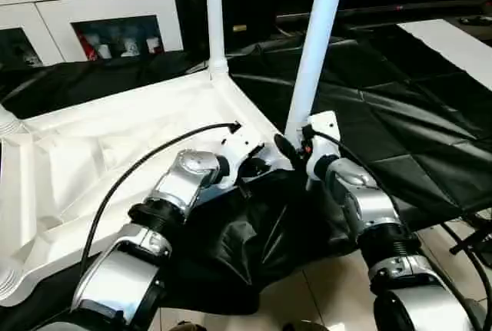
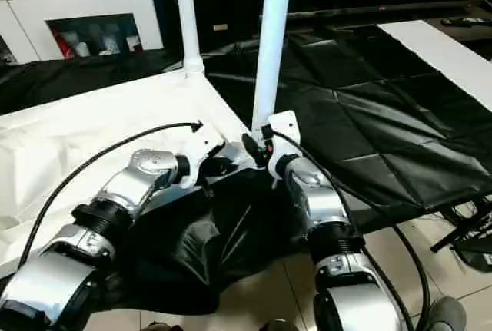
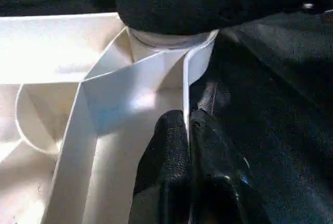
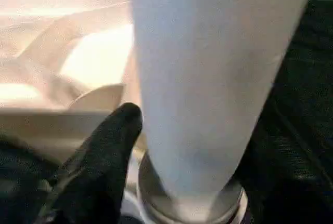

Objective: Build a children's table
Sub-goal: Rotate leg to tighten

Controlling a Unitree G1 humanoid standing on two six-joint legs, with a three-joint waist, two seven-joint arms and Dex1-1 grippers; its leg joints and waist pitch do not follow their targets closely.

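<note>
The white tabletop [image 1: 115, 147] lies underside up on a black cloth. Two white legs stand upright in its corner sockets: a far leg [image 1: 214, 16] and a near leg [image 1: 319, 39]. My left gripper [image 3: 186, 117] is shut on the tabletop's thin rim wall, just beside the near corner socket [image 3: 171, 39]. In the head view it [image 1: 250, 160] sits left of the near leg's foot. My right gripper [image 1: 296, 147] is at the base of the near leg [image 4: 208, 78], right where it enters the socket.
The black cloth [image 1: 400, 116] covers the work table to the right. A white glass-door cabinet [image 1: 100, 16] stands at the back left. A white strip [image 1: 453, 43] lies at the far right, with cables [image 1: 469, 239] on the tiled floor at the near right.
</note>
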